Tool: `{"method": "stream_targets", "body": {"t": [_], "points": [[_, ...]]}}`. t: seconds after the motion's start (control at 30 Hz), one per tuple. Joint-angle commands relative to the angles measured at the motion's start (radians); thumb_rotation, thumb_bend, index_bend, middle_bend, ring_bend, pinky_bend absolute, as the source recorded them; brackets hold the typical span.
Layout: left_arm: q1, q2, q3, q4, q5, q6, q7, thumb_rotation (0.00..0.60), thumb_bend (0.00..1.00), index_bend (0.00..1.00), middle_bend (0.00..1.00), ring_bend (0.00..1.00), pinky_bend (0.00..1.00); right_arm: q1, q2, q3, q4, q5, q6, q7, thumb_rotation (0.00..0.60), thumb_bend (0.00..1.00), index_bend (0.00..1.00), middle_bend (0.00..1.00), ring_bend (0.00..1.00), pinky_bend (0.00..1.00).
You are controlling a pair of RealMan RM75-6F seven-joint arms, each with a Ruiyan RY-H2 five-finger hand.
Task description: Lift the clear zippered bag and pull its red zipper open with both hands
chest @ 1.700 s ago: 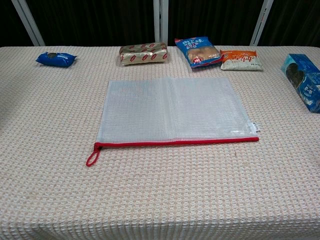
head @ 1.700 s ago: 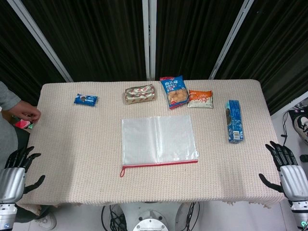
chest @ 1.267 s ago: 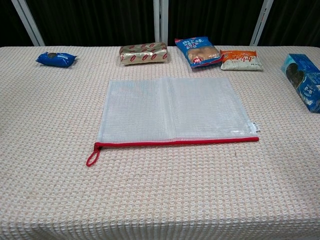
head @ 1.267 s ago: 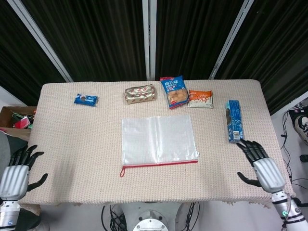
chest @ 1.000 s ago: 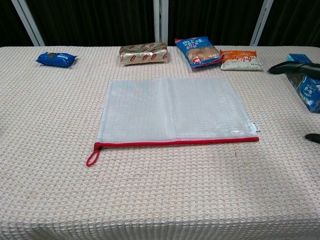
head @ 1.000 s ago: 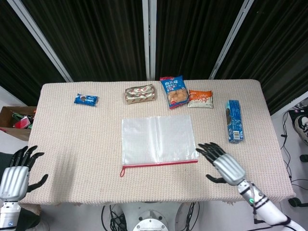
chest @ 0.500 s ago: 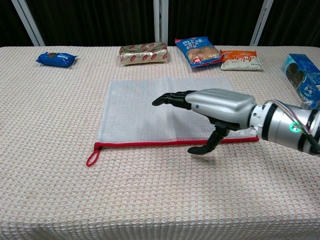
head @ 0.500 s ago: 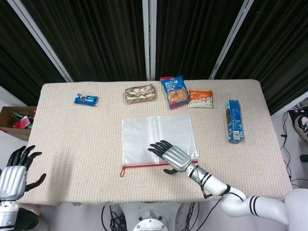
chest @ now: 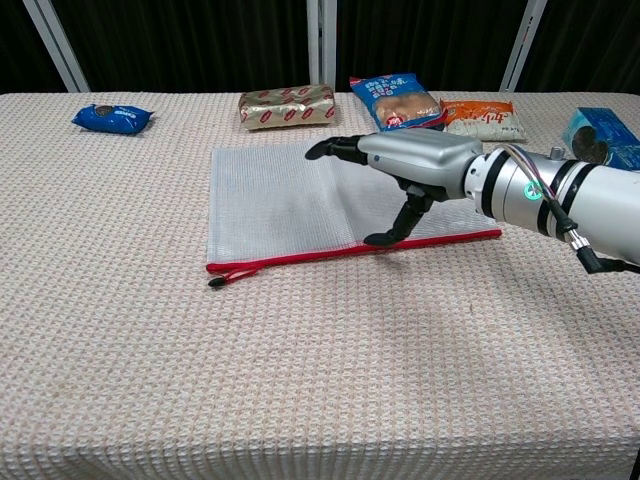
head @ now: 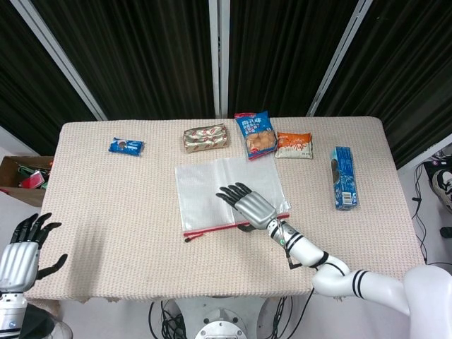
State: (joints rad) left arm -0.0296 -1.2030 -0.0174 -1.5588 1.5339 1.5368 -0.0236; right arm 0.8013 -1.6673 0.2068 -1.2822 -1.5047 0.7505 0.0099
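A clear, flat rectangular mesh bag (head: pixel 226 194) (chest: pixel 300 205) with a red zipper (head: pixel 236 221) (chest: pixel 360 252) along its near edge lay near the middle of the beige woven-cloth table (head: pixel 106 212) (chest: pixel 120 380). Its long axis ran left to right across the table, slightly skewed in the head view so that the right end sat a little farther from the robot than the left. The zipper's small red pull loop (head: pixel 191 238) (chest: pixel 226 277) pointed off the bag's near-left corner, toward the robot's left side.

The robot's right hand (head: pixel 248 206) (chest: pixel 405 165) reached in from the right and was held over the right half of the bag, palm down, fingers (chest: pixel 335 148) extended and slightly spread toward the left. Its thumb (chest: pixel 395 228) angled down to the zipper line; whether the tip touched the bag could not be told. The hand held nothing.

The robot's left hand (head: pixel 21 251) hung off the table's near-left corner, well apart from the bag, fingers spread and empty; it showed only in the head view.

Along the far edge lay a small blue snack packet (head: pixel 126 146) (chest: pixel 112 117), a gold-and-red wrapped packet (head: pixel 205 137) (chest: pixel 286 106), a blue bag of biscuits (head: pixel 255 134) (chest: pixel 396 103) and an orange-and-white snack packet (head: pixel 294 145) (chest: pixel 484 118). A long blue box (head: pixel 344 178) (chest: pixel 607 138) lay at the right side. A cardboard box (head: pixel 21 173) sat beside the table at left.
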Motion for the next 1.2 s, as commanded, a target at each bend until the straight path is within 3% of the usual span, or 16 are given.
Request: {"method": "stream_targets", "body": {"t": [0.03, 0.2, 0.53, 1.2], "points": [[-0.001, 0.000, 0.000, 0.000, -0.001, -0.001, -0.002, 0.600, 0.20, 0.25, 0.12, 0.06, 0.10, 0.051, 0.029, -0.009, -0.083, -0.014, -0.044, 0.026, 0.600, 0.16, 0.00, 0.01, 0.00, 0.00], [0.002, 0.002, 0.003, 0.000, 0.002, 0.002, -0.004, 0.600, 0.20, 0.25, 0.12, 0.06, 0.10, 0.119, 0.000, -0.013, -0.098, -0.035, -0.078, -0.016, 0.600, 0.18, 0.10, 0.05, 0.00, 0.00], [0.008, -0.005, 0.012, 0.021, -0.009, -0.008, -0.026, 0.600, 0.20, 0.25, 0.12, 0.06, 0.10, 0.172, -0.109, -0.030, -0.013, 0.021, -0.090, -0.116, 0.600, 0.27, 0.35, 0.09, 0.00, 0.00], [0.006, -0.009, 0.012, 0.058, -0.005, -0.012, -0.072, 0.600, 0.20, 0.25, 0.12, 0.06, 0.10, 0.191, -0.259, -0.070, 0.190, -0.020, 0.032, -0.064, 0.600, 0.33, 0.46, 0.13, 0.00, 0.00]]}}
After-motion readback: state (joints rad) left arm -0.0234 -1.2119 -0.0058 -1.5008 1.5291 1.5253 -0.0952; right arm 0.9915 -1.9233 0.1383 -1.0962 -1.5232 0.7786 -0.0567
